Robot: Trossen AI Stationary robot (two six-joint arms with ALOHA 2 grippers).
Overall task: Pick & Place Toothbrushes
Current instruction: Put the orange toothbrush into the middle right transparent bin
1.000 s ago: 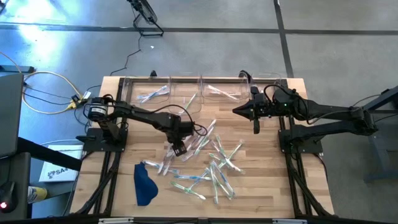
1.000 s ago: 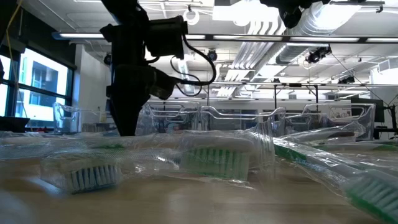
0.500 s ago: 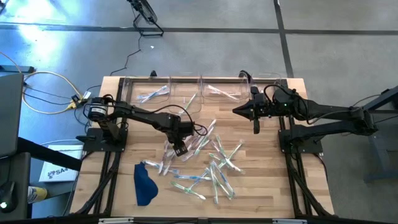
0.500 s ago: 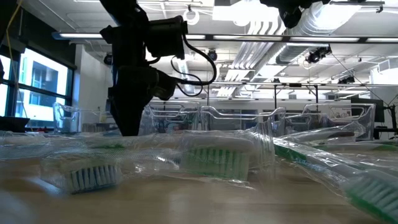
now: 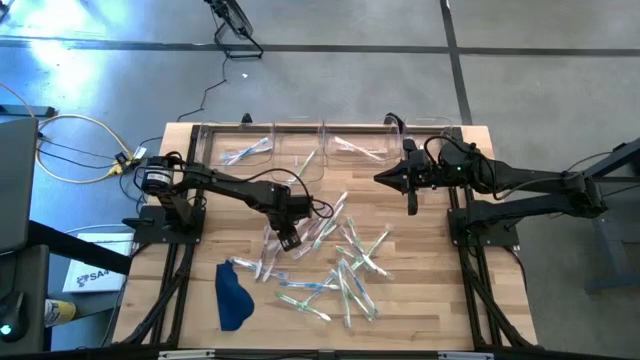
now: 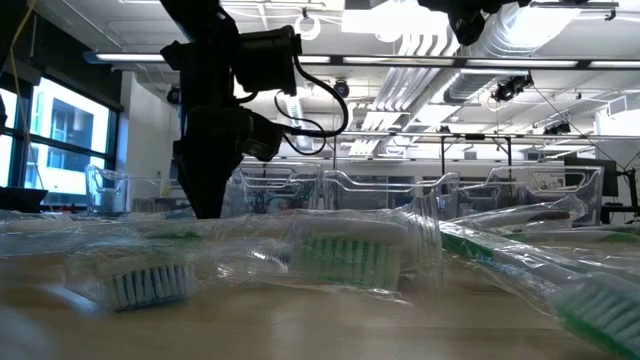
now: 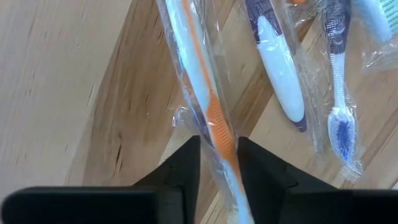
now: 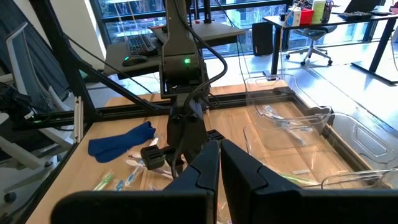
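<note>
Since our left gripper [image 7: 217, 158] is closing to pinch one wrapped toothbrush [image 7: 202, 93] by its slippery film, we reckon it could slide out on lifting.

wood slat table [image 5: 440, 300], sits on grey floor. dark blue cloth [image 5: 233, 297] crumpled near the table's front left corner, also seen in right wrist view [image 8: 121, 138]. row of clear plastic bins [image 5: 340, 140] along the far edge. yellow and white cables [image 5: 70, 140] looped on the floor left of the table. office chair [image 8: 309, 37] and desks in the room behind
</note>
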